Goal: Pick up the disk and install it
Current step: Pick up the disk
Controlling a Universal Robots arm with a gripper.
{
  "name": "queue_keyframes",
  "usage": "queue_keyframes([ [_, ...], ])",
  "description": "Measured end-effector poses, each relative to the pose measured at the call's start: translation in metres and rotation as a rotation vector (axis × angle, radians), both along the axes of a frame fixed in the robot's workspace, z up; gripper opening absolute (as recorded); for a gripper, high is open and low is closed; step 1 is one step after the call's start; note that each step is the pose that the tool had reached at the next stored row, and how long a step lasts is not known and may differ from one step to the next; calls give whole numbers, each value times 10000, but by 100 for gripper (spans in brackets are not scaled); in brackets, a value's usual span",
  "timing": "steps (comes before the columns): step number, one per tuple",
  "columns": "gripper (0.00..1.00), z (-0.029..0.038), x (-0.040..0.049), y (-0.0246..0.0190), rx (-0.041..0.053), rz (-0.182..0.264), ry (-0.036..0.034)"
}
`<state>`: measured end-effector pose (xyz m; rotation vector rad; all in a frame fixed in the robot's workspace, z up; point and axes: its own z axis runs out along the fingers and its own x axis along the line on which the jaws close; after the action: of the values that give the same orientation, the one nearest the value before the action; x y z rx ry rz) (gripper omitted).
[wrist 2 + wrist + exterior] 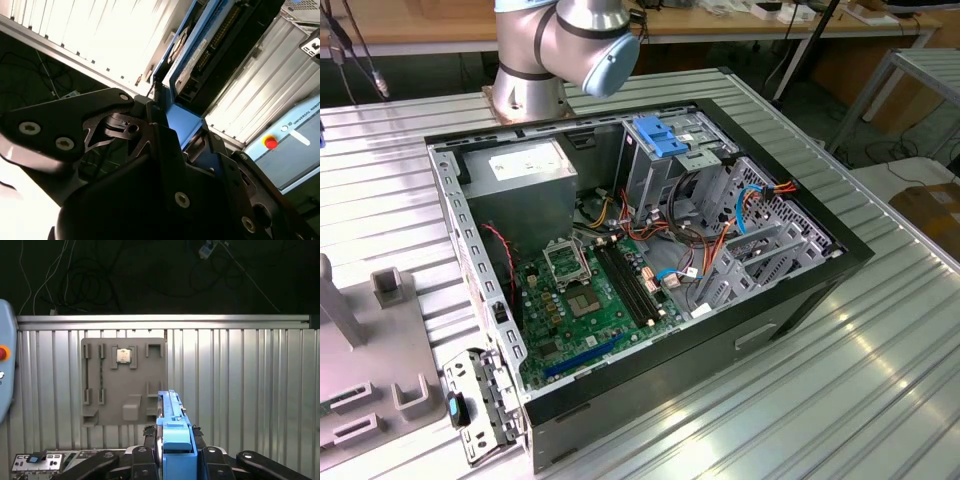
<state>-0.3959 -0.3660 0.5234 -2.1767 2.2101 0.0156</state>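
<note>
Clamped shut on the disk (171, 412) by the gripper (172, 452), with the fingers (150, 442) drawn in against its two flat sides. Held edge-on in the first wrist view, blue rail (176, 437) toward the camera, projecting straight out past the fingertips. Gripped likewise in the second wrist view: disk (215, 50) reaching out beyond the fingers (157, 117), with a row of connector pins along its dark body.

Beyond the fingertips in the first wrist view, in turn:
- a grey control box (4, 365) with a red button (2, 353), off to one side of the fingers;
- a metal panel (37, 460), on the same side;
- a grey holder plate (125, 390), flat on the ribbed table (240, 390), in line with the disk's far end and apart from it;
- a square chip (123, 355), seated in one recess of that plate.

At the exterior view's left, the holder plate again; toward the middle, an open computer case (800, 300); inside it, a blue bracket (658, 135) on top of the tall drive bay (645, 180).
</note>
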Motion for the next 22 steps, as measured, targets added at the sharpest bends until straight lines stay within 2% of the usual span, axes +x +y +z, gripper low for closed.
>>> queue_keyframes([
  [3,37,-4,113,0,0,1,1],
  [5,37,-8,225,0,0,0,1],
  [7,37,-10,286,0,1,-1,0],
  [8,37,-12,346,0,0,0,0],
  [11,37,-20,599,0,0,0,0],
  [14,37,-24,714,0,0,0,0],
  [17,37,-30,929,0,0,0,0],
  [22,37,-38,1092,0,1,0,-5],
])
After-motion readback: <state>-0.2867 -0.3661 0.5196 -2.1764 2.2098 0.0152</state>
